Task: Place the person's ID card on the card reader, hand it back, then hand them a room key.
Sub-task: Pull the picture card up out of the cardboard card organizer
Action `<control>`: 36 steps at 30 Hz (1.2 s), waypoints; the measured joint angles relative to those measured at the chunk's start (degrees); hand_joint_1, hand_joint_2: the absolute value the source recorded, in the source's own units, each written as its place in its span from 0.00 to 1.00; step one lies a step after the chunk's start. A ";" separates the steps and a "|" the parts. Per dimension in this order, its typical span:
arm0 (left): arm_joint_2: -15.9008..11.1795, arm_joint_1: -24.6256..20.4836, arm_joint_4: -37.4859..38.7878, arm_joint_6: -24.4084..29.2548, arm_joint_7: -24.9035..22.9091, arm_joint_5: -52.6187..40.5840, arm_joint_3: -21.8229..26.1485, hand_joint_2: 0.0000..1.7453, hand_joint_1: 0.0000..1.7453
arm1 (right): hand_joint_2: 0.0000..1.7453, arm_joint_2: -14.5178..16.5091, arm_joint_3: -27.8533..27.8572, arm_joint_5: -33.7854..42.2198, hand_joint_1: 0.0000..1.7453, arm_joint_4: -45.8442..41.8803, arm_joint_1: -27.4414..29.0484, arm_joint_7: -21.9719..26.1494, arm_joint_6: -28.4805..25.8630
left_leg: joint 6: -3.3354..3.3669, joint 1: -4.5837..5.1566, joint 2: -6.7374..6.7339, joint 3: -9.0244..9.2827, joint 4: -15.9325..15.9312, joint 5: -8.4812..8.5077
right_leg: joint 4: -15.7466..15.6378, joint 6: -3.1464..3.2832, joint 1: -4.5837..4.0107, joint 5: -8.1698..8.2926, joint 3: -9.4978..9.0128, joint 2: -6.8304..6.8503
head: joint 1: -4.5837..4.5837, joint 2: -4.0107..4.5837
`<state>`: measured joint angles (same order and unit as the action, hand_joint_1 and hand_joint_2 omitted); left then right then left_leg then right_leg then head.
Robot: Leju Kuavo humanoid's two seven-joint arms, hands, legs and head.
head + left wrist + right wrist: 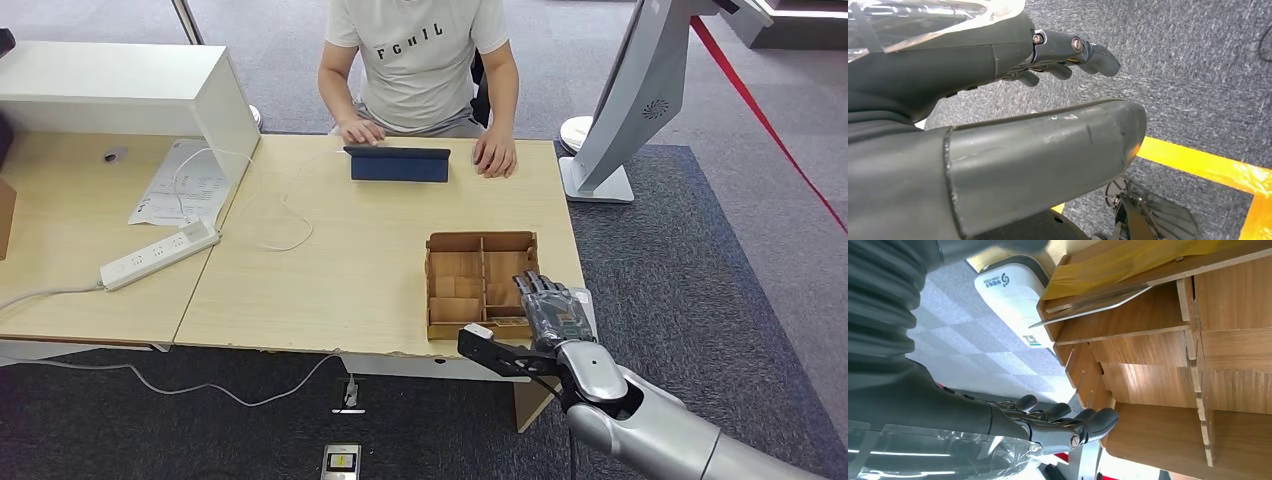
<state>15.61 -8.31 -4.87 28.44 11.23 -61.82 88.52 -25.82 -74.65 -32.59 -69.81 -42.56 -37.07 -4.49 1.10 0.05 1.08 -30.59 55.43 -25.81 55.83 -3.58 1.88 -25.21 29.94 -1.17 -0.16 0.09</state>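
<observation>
A wooden compartment box stands at the table's front right. My right hand hovers by its right side with fingers stretched out and nothing in them; the right wrist view has its fingertips close to the box's wall. A white card reader lies just beyond the box, and a thin flat card pokes out of one compartment. My left hand hangs over grey carpet, holding nothing. Across the table sits a person, both hands resting beside a dark blue folded stand.
A white power strip and its cables lie on the left table, near a paper sheet and a white cabinet. A large white stand rises past the table's right end. A small device lies on the floor.
</observation>
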 joint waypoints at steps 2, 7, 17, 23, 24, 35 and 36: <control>0.00 0.00 0.00 0.01 0.29 0.34 0.00 0.00 0.00 | 1.00 -0.02 -0.03 0.00 0.68 0.00 0.00 -0.03 0.05 | 0.00 0.00 0.00 0.00 0.00 0.00 | 0.00 0.00 0.00 0.00 0.00 0.00 | -0.01 0.00; 0.00 0.00 0.00 0.02 0.86 0.74 0.00 0.00 0.00 | 1.00 -0.08 -0.40 0.00 0.80 0.02 0.09 -0.04 0.15 | 0.00 0.00 0.00 0.00 0.00 0.00 | 0.00 0.00 0.00 0.00 0.00 0.00 | 0.01 0.00; 0.01 0.00 0.00 -0.01 1.32 0.80 0.00 0.00 0.00 | 1.00 -0.23 -0.76 -0.10 0.83 0.04 0.75 0.16 0.16 | 0.00 0.00 0.00 0.00 0.00 0.00 | 0.00 0.00 0.00 0.00 0.00 0.00 | 0.00 0.00; 0.02 -0.01 0.00 0.02 1.41 0.58 0.00 0.00 0.00 | 1.00 -0.21 -0.76 -0.50 0.84 0.11 1.18 1.08 0.16 | 0.00 -0.01 -0.01 0.02 0.00 0.00 | 0.00 0.00 -0.01 0.00 -0.01 0.00 | -0.01 0.00; 0.02 -0.01 0.00 0.02 1.41 0.55 0.00 0.00 0.00 | 1.00 -0.20 -0.76 -0.50 0.84 0.13 1.24 1.26 0.11 | 0.00 -0.01 -0.01 0.02 0.00 0.00 | 0.00 0.00 -0.01 0.00 -0.02 0.00 | -0.01 0.00; 0.02 0.00 0.00 -0.32 1.68 0.32 0.00 0.00 0.00 | 1.00 -0.10 -0.72 -0.78 1.00 0.72 2.24 3.38 -4.60 | 0.00 -0.01 -0.01 0.02 0.00 0.00 | 0.00 0.00 -0.01 0.00 -0.02 0.00 | -0.01 0.00; 0.02 0.00 0.00 -0.46 1.81 0.20 0.00 0.00 0.00 | 1.00 -0.07 -0.70 -1.31 1.00 0.82 2.37 3.53 -5.98 | 0.00 -0.01 -0.01 0.02 0.00 0.00 | 0.00 0.00 -0.01 0.00 -0.02 0.00 | 0.00 0.00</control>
<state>15.63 -8.30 -4.87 27.98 13.04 -61.62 88.52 -25.89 -75.35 -33.90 -68.99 -40.19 -33.55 -10.46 1.10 0.04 1.08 -30.58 55.43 -25.81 55.83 -3.58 1.87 -25.21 29.92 -1.17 -0.16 0.09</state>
